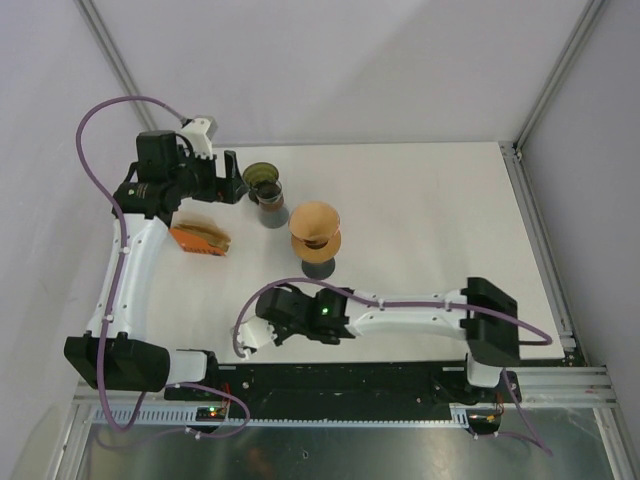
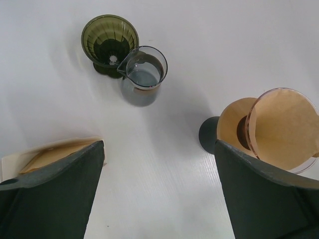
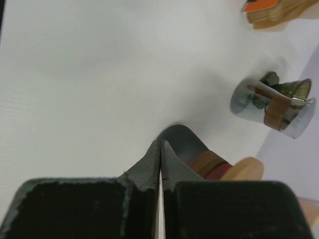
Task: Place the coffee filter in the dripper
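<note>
Black and nearest, my right gripper (image 3: 159, 145) has its fingers pressed together on nothing, just short of the clear cone dripper on its dark round base (image 2: 208, 135). The brown paper coffee filter (image 2: 281, 124) lies in that dripper as a smooth open cone. Whether it is fully seated I cannot tell. I judge the placing all but done. Next calls for checking the seating, then drawing clear without a knock. Farther off, my left gripper (image 2: 158, 147) hangs spread wide and empty, near the glass carafe (image 2: 144, 74).

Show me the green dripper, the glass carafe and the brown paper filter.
green dripper (image 2: 107, 36): left wrist view, ribbed inner wall.
glass carafe (image 2: 144, 75): left wrist view, its open mouth.
brown paper filter (image 2: 284, 127): left wrist view, middle of the paper.
</note>
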You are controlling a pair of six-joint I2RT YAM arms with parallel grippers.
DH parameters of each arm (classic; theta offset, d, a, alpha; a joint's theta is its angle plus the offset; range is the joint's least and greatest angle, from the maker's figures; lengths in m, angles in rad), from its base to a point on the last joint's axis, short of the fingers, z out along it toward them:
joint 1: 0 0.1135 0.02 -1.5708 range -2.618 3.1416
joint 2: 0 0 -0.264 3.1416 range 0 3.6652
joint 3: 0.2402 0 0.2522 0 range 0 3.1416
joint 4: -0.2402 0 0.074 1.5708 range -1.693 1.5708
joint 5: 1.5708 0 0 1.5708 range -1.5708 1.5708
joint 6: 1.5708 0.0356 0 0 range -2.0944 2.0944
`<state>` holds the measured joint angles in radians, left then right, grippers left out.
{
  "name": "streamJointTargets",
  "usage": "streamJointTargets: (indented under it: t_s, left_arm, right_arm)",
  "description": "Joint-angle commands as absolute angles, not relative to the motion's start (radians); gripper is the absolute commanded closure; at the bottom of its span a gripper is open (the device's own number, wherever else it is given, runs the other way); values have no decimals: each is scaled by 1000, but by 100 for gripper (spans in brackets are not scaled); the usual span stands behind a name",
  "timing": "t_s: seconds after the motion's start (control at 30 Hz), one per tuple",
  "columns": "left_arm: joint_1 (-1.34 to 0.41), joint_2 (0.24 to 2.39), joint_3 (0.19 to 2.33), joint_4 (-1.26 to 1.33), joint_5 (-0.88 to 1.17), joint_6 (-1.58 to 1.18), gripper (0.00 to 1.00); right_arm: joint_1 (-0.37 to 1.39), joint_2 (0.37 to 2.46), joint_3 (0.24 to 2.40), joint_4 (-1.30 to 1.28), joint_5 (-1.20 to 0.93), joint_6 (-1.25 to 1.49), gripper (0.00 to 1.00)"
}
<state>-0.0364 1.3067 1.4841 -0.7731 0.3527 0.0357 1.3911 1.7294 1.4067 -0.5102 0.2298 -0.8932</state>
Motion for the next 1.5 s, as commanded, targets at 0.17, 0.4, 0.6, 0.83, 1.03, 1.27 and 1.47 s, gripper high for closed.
streamJointTargets:
  t_s: [0.17,0.4,0.6,0.83,1.03,1.27,1.47]
  left_arm:
    - [-22,1274,1470,-748,398,44,4]
    - [-20,1282,1470,-746,404,45,4]
    - [-19,1285,1470,-744,402,48,5]
    - [-18,1293,1476,-744,404,49,5]
    - [-18,1296,1480,-745,411,48,4]
    - [-17,1293,1480,-744,411,49,5]
    - [-17,1293,1480,-745,413,51,5]
  right_arm:
    - [1356,1949,1411,-386,419,-984,100]
    - [1313,2044,1401,-255,498,-1026,100]
    - [1283,2091,1398,-227,524,-1044,100]
    - [1245,2099,1385,-242,549,-1021,100]
    - [1206,2097,1374,-238,566,-1004,100]
    - [1151,2106,1361,-241,585,-988,100]
    - [1094,2101,1346,-242,594,-966,100]
